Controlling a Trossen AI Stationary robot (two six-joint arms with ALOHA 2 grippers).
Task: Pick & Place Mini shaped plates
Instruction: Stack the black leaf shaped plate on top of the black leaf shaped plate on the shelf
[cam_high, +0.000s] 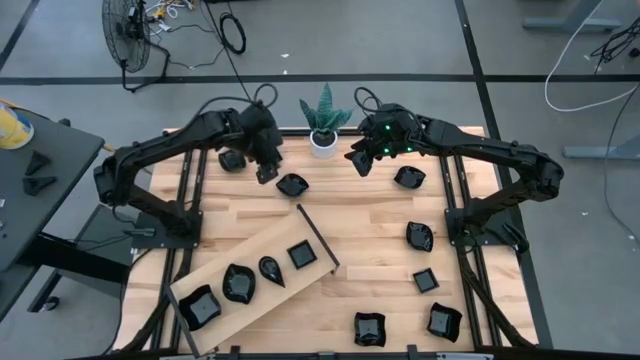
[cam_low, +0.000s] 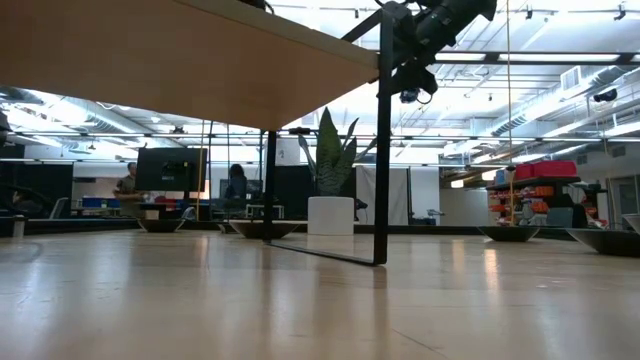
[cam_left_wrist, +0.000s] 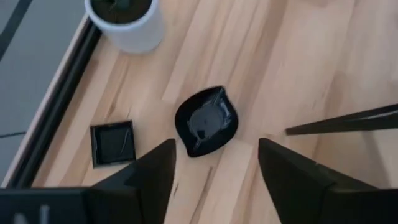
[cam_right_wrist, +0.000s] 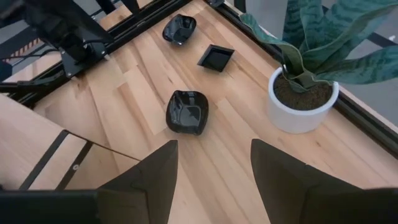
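Left gripper is hovering with fingers spread over the leaf-shaped plate lying on the worktop, right gripper is waiting spread too, so they're risking colliding if both go.

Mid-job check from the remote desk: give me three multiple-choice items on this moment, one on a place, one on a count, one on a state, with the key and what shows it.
1. Where does the white pot stand?
A. at the table's far edge, between the two grippers
B. on the wooden board
C. at the table's near right corner

2. How many black plates lie on the wooden board?
A. two
B. four
C. seven

3. How are the left gripper's fingers?
A. shut on a plate
B. open, empty
C. shut on the pot

Key: 1 A, the high view shows it there. 2 B, four dark dishes sit in a row. 3 B, the left wrist view shows a gap with the rounded plate lying on the table beyond.
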